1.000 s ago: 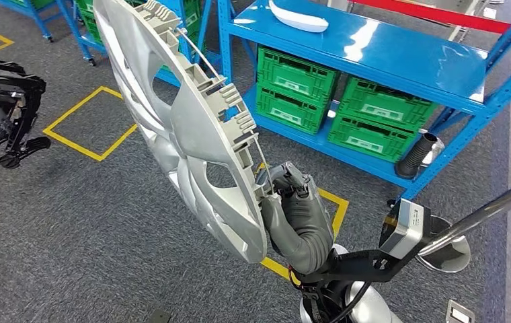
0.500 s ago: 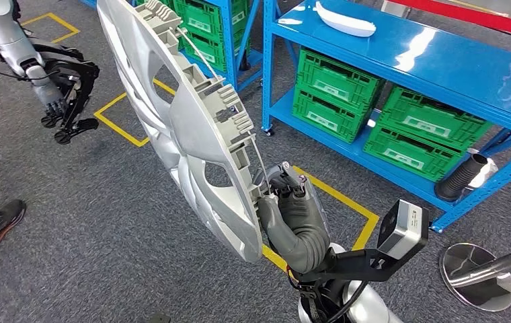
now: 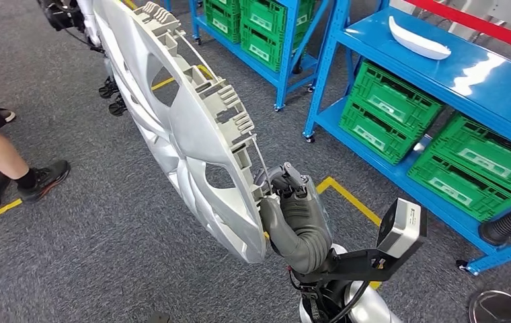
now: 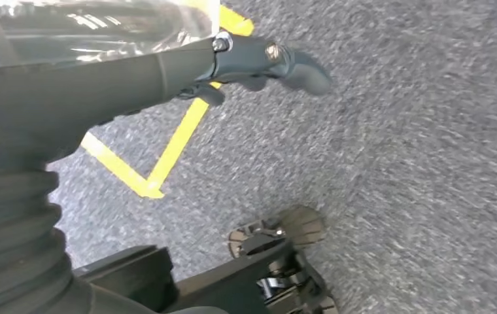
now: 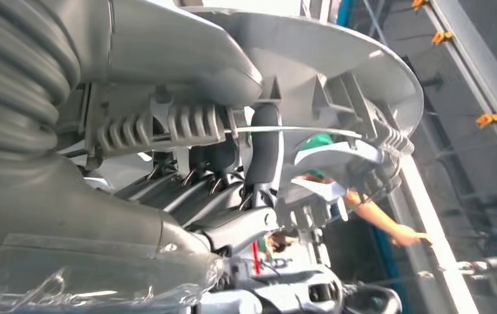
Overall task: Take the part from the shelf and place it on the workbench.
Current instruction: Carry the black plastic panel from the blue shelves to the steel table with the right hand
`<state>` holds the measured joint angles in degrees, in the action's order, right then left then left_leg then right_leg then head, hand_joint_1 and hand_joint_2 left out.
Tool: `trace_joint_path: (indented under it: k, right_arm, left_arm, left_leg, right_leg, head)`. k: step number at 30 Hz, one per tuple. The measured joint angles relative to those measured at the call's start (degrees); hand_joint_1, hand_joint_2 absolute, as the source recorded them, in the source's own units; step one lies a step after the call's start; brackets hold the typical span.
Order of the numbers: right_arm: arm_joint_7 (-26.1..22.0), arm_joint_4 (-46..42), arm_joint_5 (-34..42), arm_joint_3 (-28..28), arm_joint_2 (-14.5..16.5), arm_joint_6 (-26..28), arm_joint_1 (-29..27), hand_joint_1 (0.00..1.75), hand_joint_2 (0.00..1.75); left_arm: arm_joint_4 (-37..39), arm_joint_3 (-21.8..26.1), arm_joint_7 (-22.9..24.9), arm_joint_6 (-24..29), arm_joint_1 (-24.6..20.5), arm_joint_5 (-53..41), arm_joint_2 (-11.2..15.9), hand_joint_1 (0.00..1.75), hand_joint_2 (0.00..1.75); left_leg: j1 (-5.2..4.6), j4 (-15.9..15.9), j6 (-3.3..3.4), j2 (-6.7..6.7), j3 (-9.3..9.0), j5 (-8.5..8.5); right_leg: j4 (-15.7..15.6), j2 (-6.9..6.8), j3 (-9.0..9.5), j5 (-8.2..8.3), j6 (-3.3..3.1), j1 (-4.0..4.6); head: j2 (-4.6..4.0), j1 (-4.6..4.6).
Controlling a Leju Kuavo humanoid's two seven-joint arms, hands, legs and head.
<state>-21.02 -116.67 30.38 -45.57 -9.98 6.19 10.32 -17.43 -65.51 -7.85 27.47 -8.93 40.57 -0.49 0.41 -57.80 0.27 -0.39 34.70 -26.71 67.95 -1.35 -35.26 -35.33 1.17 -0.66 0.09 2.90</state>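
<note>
Head view: hubcap (image 3: 185, 128), centre frame, held on edge by the right hand (image 3: 292, 202) closed on its lower rim, likely for carrying; blue shelf (image 3: 468, 74) upper right.
Left wrist view: left hand (image 4: 259, 62), fingers extended, holding nothing.
Right wrist view: fingers (image 5: 259, 150) hooked through the hubcap's ribs.

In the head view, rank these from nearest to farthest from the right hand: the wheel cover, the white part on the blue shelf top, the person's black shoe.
1. Wheel cover, held in the right hand.
2. White part, on the shelf top up right.
3. Black shoe, on the carpet far to the left.
</note>
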Motion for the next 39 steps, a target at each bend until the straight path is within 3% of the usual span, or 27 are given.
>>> trace_joint_path:
  k: [2, 3, 5, 7, 9, 11, 13, 15, 17, 18, 19, 20, 22, 24, 26, 28, 30, 32, 33, 34, 35, 37, 39]
  right_arm:
    - [0.03, 0.03, 0.00, -0.03, -0.01, 0.00, -0.06, 1.75, 1.75]
    - [0.04, 0.05, 0.00, -0.04, -0.02, 0.00, -0.07, 1.75, 1.75]
    - [0.05, 0.07, 0.00, -0.04, -0.03, 0.00, -0.04, 1.75, 1.75]
    - [0.04, 0.07, 0.00, -0.03, -0.03, 0.00, 0.01, 1.75, 1.75]
    - [0.05, 0.09, 0.00, -0.05, -0.03, -0.01, 0.03, 1.75, 1.75]
    - [0.09, 0.11, 0.00, -0.08, -0.02, -0.01, 0.06, 1.75, 1.75]
    - [0.08, 0.11, 0.00, -0.08, 0.03, -0.02, 0.10, 1.75, 1.75]
    - [0.07, 0.13, 0.00, -0.09, 0.06, -0.01, 0.12, 1.75, 1.75]
    - [0.13, 0.15, 0.00, -0.12, 0.06, 0.00, 0.11, 1.75, 1.75]
    - [0.20, 0.16, 0.00, -0.14, 0.06, 0.00, 0.10, 1.75, 1.75]
    - [0.28, 0.17, 0.00, -0.15, 0.06, 0.00, 0.10, 1.75, 1.75]
    - [0.35, 0.17, 0.00, -0.15, 0.06, 0.00, 0.10, 1.75, 1.75]
    - [0.43, 0.17, 0.00, -0.15, 0.06, 0.00, 0.14, 1.75, 1.75]
    - [0.51, 0.16, -0.08, -0.16, 0.06, 0.00, 0.21, 1.75, 1.75]
    - [0.59, 0.16, -0.19, -0.17, 0.06, 0.00, 0.26, 1.75, 1.75]
    - [0.65, 0.15, -0.24, -0.17, 0.06, 0.00, 0.32, 1.75, 1.75]
    - [0.67, 0.15, -0.26, -0.18, 0.05, 0.00, 0.34, 1.75, 1.75]
    - [0.68, 0.16, -0.26, -0.19, 0.03, 0.00, 0.26, 1.75, 1.75]
    - [0.68, 0.17, -0.26, -0.20, 0.03, 0.00, 0.24, 1.75, 1.75]
    - [0.69, 0.17, -0.26, -0.20, 0.02, 0.00, 0.22, 1.75, 1.75]
    - [0.69, 0.17, -0.26, -0.19, 0.02, 0.00, 0.22, 1.75, 1.75]
    - [0.69, 0.18, -0.26, -0.19, 0.02, 0.00, 0.25, 1.75, 1.75]
    - [0.69, 0.19, -0.26, -0.19, 0.01, -0.01, 0.29, 1.75, 1.75]
  left_arm:
    - [-0.01, 0.00, 0.07, -0.02, -0.04, 0.15, -0.03, 0.00, 1.75]
    - [-0.01, 0.00, 0.10, -0.02, -0.03, 0.19, -0.03, 0.00, 1.75]
    - [-0.01, 0.00, 0.11, -0.02, -0.04, 0.25, -0.03, 0.00, 1.75]
    - [-0.04, 0.01, 0.10, -0.02, -0.15, 0.28, -0.05, 0.00, 1.75]
    - [-0.09, 0.02, 0.09, -0.03, -0.17, 0.32, -0.06, 0.00, 1.75]
    - [-0.13, 0.02, 0.09, -0.02, 0.05, 0.42, -0.03, 0.00, 1.75]
    - [-0.16, 0.01, 0.09, 0.01, 0.22, 0.50, 0.01, 0.00, 1.75]
    - [-0.19, 0.00, 0.09, 0.03, 0.10, 0.52, 0.01, 0.00, 1.75]
    - [-0.20, 0.00, 0.09, 0.04, 0.07, 0.54, 0.01, 0.00, 1.75]
    - [-0.21, 0.00, 0.09, 0.04, 0.15, 0.55, 0.01, 0.00, 1.75]
    - [-0.21, 0.00, 0.09, 0.04, 0.23, 0.56, 0.01, 0.00, 1.75]
    - [-0.21, 0.00, 0.09, 0.05, 0.29, 0.57, 0.02, 0.00, 1.75]
    - [-0.21, 0.00, 0.09, 0.06, 0.22, 0.57, 0.02, 0.00, 1.75]
    - [-0.22, 0.01, 0.05, 0.07, 0.20, 0.58, 0.03, 0.00, 1.75]
    - [-0.21, 0.01, 0.02, 0.08, 0.44, 0.62, 0.15, 0.00, 1.75]
    - [-0.21, 0.01, -0.04, 0.10, 0.64, 0.64, 0.27, 0.00, 1.75]
    - [-0.22, 0.00, -0.09, 0.11, 0.61, 0.65, 0.29, 0.00, 1.75]
    - [-0.22, 0.01, -0.10, 0.11, 0.57, 0.68, 0.30, 0.00, 1.75]
    - [-0.22, 0.02, -0.09, 0.11, 0.60, 0.72, 0.31, 0.00, 1.75]
    - [-0.22, 0.02, -0.09, 0.11, 0.62, 0.75, 0.33, 0.00, 1.75]
    - [-0.22, 0.02, -0.09, 0.11, 0.62, 0.78, 0.34, 0.00, 1.75]
    - [-0.23, 0.02, -0.10, 0.11, 0.55, 0.81, 0.32, 0.00, 1.75]
    - [-0.23, 0.02, -0.21, 0.08, 0.50, 0.85, 0.28, 0.00, 1.75]
  left_leg:
    - [-0.15, -0.04, 0.12, -1.44, 0.00, 0.00]
    - [-0.22, -0.09, 0.13, -2.24, -0.03, 0.00]
    - [-0.25, -0.28, 0.09, -3.95, -0.07, -0.03]
    - [-0.19, -0.68, -0.22, -5.50, 0.31, -0.03]
    - [0.14, -0.89, -0.87, -6.83, 1.08, 0.23]
    - [0.42, -0.83, -1.60, -7.76, 1.51, 0.43]
    - [0.22, -2.59, -2.23, -5.56, 2.36, -0.84]
    - [0.16, -8.55, -2.79, -1.95, 5.15, -3.98]
    - [0.45, -14.79, -3.26, -0.61, 8.10, -6.24]
    - [0.60, -15.52, -3.41, -0.41, 8.37, -5.99]
    - [0.71, -14.11, -3.50, -0.20, 7.53, -4.80]
    - [0.77, -10.76, -3.50, 0.33, 5.65, -2.93]
    - [0.46, -3.65, -3.08, 2.47, 1.75, -0.40]
    - [0.00, -0.91, -2.14, 3.42, 0.48, -0.16]
    - [-0.08, -0.79, -1.18, 2.29, 0.66, -0.14]
    - [0.08, -0.56, -0.44, 1.25, 0.55, -0.04]
    - [0.14, -0.48, 0.08, 0.14, 0.47, -0.01]
    - [-0.07, -0.54, 0.32, -1.18, 0.46, -0.07]
    - [-0.19, -0.61, 0.38, -1.95, 0.44, -0.11]
    - [-0.27, -0.72, 0.40, -2.78, 0.41, -0.16]
    - [-0.32, -0.88, 0.39, -3.66, 0.39, -0.24]
    - [-0.27, -1.26, 0.18, -5.28, 0.54, -0.40]
    - [0.02, -1.49, -0.35, -6.62, 1.04, -0.33]
  right_leg:
    - [6.36, 1.06, -3.34, -1.76, -0.14, 0.09]
    - [6.70, 1.21, -3.76, -0.95, -0.27, 0.13]
    - [0.98, 2.31, -1.70, 3.48, -0.68, 0.13]
    - [-5.97, 5.40, 1.05, 6.77, -1.10, -0.05]
    - [-8.35, 6.94, 1.86, 7.06, -1.26, -0.01]
    - [-8.96, 5.56, 2.10, 7.17, -1.54, 0.07]
    - [-9.63, 3.84, 2.64, 7.38, -2.08, -0.12]
    - [-9.89, 1.97, 3.02, 7.32, -2.47, -0.12]
    - [-9.84, 0.06, 3.14, 7.13, -2.58, -0.04]
    - [-9.82, -0.80, 3.19, 7.02, -2.52, -0.05]
    - [-9.79, -1.58, 3.28, 6.90, -2.40, -0.06]
    - [-9.76, -2.31, 3.44, 6.73, -2.23, -0.07]
    - [-9.65, -3.60, 3.79, 6.29, -1.69, 0.14]
    - [-9.61, -4.62, 4.06, 5.96, -1.05, 0.43]
    - [-9.71, -5.41, 4.31, 5.70, -0.43, 0.35]
    - [-8.11, -3.72, 3.84, 4.20, 0.03, 0.09]
    - [-1.97, -0.41, 1.02, 0.83, 0.10, -0.03]
    - [5.36, 0.99, -2.87, -1.72, -0.05, 0.05]
    - [6.81, 1.16, -3.94, -1.44, -0.19, 0.11]
    - [6.06, 1.34, -4.02, -0.02, -0.37, 0.15]
    - [3.18, 1.78, -3.12, 2.33, -0.62, 0.18]
    - [-4.01, 4.21, -0.42, 6.43, -1.08, 0.10]
    - [-7.68, 5.93, 1.04, 7.37, -1.20, 0.12]
  head:
    - [0.00, 0.23]
    - [0.00, 0.25]
    - [0.00, 0.28]
    - [0.00, 0.22]
    - [0.00, 0.25]
    - [0.00, 0.38]
    - [0.00, 0.07]
    - [0.00, -0.34]
    - [0.00, -0.43]
    - [0.00, -0.43]
    - [0.00, -0.45]
    - [0.00, -0.46]
    - [0.00, -0.48]
    - [0.00, -0.44]
    - [0.00, -0.39]
    - [0.00, -0.30]
    - [0.00, 0.03]
    - [0.00, 0.26]
    - [0.00, 0.28]
    - [0.00, 0.28]
    - [0.00, 0.29]
    - [0.00, 0.17]
    - [0.00, 0.09]
